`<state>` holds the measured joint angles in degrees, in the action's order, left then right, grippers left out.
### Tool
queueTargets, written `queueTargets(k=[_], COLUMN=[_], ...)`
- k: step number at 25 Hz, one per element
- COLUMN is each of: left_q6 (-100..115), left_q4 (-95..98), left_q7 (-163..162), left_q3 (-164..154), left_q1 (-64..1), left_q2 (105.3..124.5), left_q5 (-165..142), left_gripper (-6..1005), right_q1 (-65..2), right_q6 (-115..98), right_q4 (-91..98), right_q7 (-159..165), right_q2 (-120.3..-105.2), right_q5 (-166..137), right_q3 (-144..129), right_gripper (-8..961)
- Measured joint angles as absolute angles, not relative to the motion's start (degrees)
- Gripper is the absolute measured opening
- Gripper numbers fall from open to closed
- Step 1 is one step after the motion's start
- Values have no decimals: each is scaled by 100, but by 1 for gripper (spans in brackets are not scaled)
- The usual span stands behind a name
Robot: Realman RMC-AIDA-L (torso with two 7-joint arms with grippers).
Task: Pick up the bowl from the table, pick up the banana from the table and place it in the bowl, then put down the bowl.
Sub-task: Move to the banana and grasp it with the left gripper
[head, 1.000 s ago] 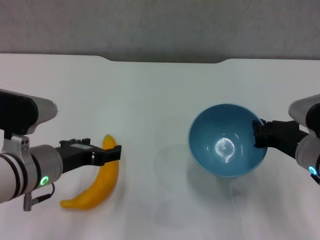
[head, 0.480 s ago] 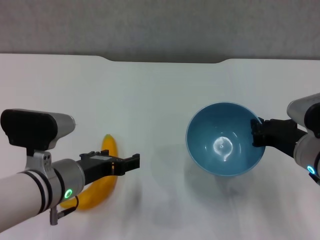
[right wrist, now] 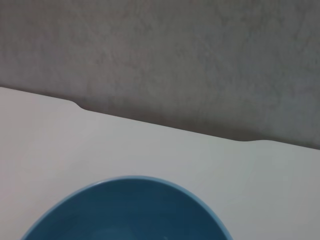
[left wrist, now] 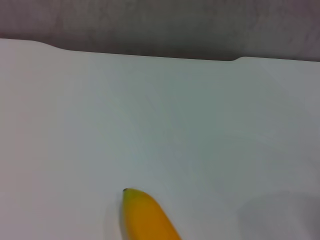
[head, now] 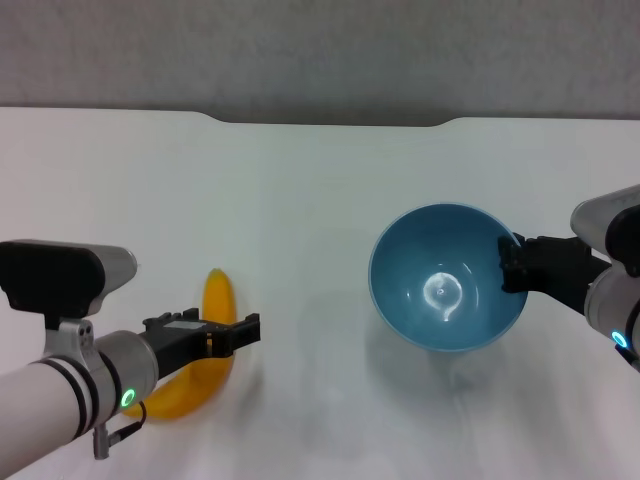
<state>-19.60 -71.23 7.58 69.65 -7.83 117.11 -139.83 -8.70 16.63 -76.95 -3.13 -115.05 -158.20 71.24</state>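
Nearest me: L arm low at front-left, left gripper [head: 232, 333] lying across the mid-section of the banana [head: 205, 372]. Fingers look spread wide over the fruit, but whether they actually straddle it or just sit above it, can't tell from here. Banana lies flat on the table [head: 300, 200], curved, dark tip pointing away; wrist cam shows only that tip end [left wrist: 145, 217] w/ bare tabletop beyond.

Further over, right side: the bowl [head: 447, 277] is tilted toward the L arm, mouth open, shadow beneath it, so I judge it's lifted clear of the table. Right gripper [head: 512, 262] clamped on the rim at the bowl's right edge. R wrist cam shows the far rim [right wrist: 125, 207], then table, then the notch in the far edge, then grey wall.

Step in hand, as I read it: bowl pick done, banana grasp under way. Next move calls for a firm close round the banana's middle, lift clear, carry across to the bowl and drop in. Banana is longer than the bowl is wide, so it'll prob. rest propped w/ an end over the rim; R arm needs to hold steady while it goes in.

Vs half a sec ago: L arm has pulled back and down, gripper now nearer me and lower over the banana. Banana hasn't shifted. Bowl approx same spot, R grip unchanged.
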Motion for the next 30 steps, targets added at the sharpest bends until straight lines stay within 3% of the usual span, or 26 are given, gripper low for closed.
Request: queueTargets(k=[30], left_q6=[-1730], left_q4=[-6079], left_q7=[527], left_q3=[6848], left_q1=[-1124], left_q2=[11704], left_q5=[-13793], left_gripper=[903], right_q1=[-806], right_q6=[1634], right_q4=[-7764], right_q7=[-341], right_q2=[-11505], right_q5=[-15820], right_q3=[7067], right_gripper=[46])
